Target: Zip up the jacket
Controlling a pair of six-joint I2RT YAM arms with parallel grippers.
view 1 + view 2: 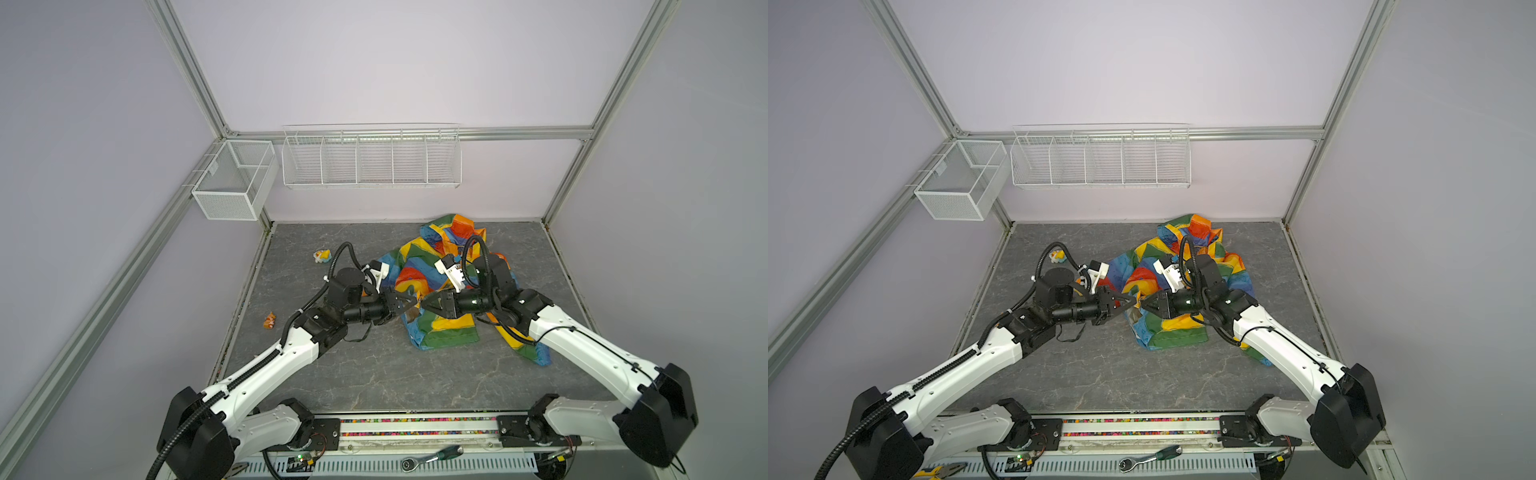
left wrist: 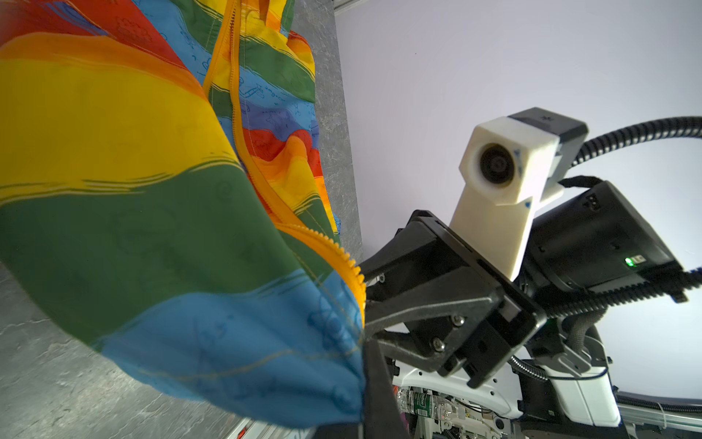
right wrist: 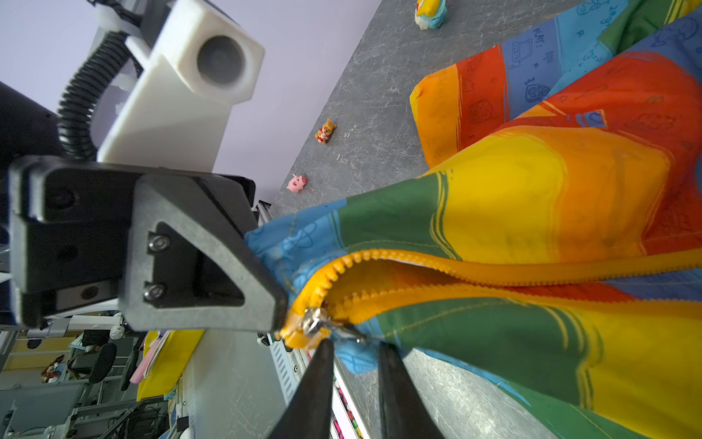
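Rainbow-striped thin fabric: the jacket [image 1: 451, 328] lies crumpled on the grey marbled worktop [image 1: 374, 374], right of centre and reaching toward the back wall. Its lower front corner is raised where the two arms meet tip to tip. The left gripper [image 1: 415, 305] has its fingers pressed together on the blue hem beside the zipper's foot. The right gripper [image 3: 355, 347] holds its fingers slightly parted, tips at the metal slider [image 3: 315, 319]; contact cannot be judged. The orange-yellow zipper [image 3: 494, 275] gapes, its tooth rows apart beyond the slider. A bear toy [image 3: 325, 131] and a pig toy [image 3: 297, 183] lie well apart from the jacket.
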